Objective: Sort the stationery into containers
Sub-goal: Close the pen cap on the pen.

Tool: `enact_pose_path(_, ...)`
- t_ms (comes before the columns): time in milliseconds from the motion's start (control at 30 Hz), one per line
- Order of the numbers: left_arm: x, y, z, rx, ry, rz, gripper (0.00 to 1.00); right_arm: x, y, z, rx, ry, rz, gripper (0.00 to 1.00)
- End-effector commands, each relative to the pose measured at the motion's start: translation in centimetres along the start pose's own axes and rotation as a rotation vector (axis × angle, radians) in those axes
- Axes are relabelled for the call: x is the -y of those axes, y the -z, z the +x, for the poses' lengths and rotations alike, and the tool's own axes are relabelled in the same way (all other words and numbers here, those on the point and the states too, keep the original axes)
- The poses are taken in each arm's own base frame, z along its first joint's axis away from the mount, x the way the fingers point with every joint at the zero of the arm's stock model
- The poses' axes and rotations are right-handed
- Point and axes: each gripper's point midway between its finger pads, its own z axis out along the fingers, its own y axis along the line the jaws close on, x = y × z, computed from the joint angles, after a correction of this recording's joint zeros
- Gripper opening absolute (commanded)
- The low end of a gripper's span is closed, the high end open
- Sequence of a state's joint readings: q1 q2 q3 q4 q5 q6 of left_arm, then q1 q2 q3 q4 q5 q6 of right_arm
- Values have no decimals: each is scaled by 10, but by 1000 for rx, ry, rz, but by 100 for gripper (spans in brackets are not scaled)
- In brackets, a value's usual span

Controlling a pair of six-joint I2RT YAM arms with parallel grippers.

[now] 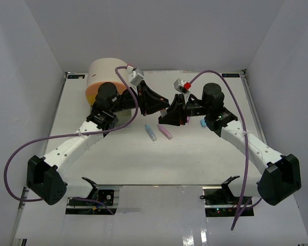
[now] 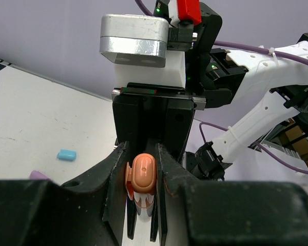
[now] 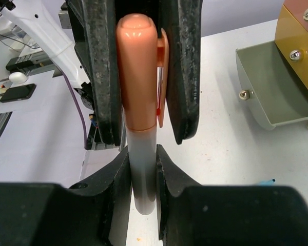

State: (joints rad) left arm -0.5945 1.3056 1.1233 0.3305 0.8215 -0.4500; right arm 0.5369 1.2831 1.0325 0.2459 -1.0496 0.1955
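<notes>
The orange-capped pen (image 3: 137, 77) is held above the middle of the table with its long axis roughly upright between the two arms, the rounded cap end turned up and the barrel down. The left gripper (image 2: 141, 156) is pinched narrow on the cap, and the right gripper (image 3: 142, 154) is closed just as tightly on the barrel, so the two pincers meet almost tip to tip. The cap is glossy peach-orange with a flat clip along one side showing a thin red streak; below it the barrel is smooth pale grey. The white table (image 1: 118, 159) is lightly speckled and is boxed in by plain pale walls. On it, just near of the grippers, lie a blue pen (image 1: 150, 132) and a pink pen (image 1: 165, 131), with a small blue eraser (image 1: 203, 123) to the right. The beige cabinet (image 1: 109, 69) stands at the far left, its grey-green drawer (image 3: 267, 87) pulled out under the yellow drawer (image 3: 300, 51).
</notes>
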Motion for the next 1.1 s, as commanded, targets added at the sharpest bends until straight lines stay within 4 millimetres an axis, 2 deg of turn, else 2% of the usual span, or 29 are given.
enact_pose_path(0, 13, 7, 63, -190, 189, 70, 0, -4, 8, -86, 157, 285, 47, 8)
enact_pose_path(367, 16, 12, 86, -263, 263, 91, 0, -3, 10, -102, 172, 317, 49, 8)
enact_pose_path(700, 17, 11, 86, -263, 265, 85, 0, -3, 9, -118, 188, 352, 46, 8)
enact_pose_path(800, 11, 9, 75, -230, 235, 41, 0, -2, 9, -108, 176, 332, 42, 8)
enact_pose_path(833, 9, 7, 71, -219, 224, 24, 0, 2, 8, -97, 163, 305, 46, 9)
enact_pose_path(867, 2, 6, 66, -201, 209, -15, 0, 0, 10, -92, 158, 298, 44, 10)
enact_pose_path(1000, 0, -1, 40, -147, 112, -20, 0, 1, 11, -61, 119, 230, 43, 19)
enact_pose_path(1067, 0, -4, 37, -148, 92, -4, 0, 1, 12, -49, 106, 204, 39, 24)
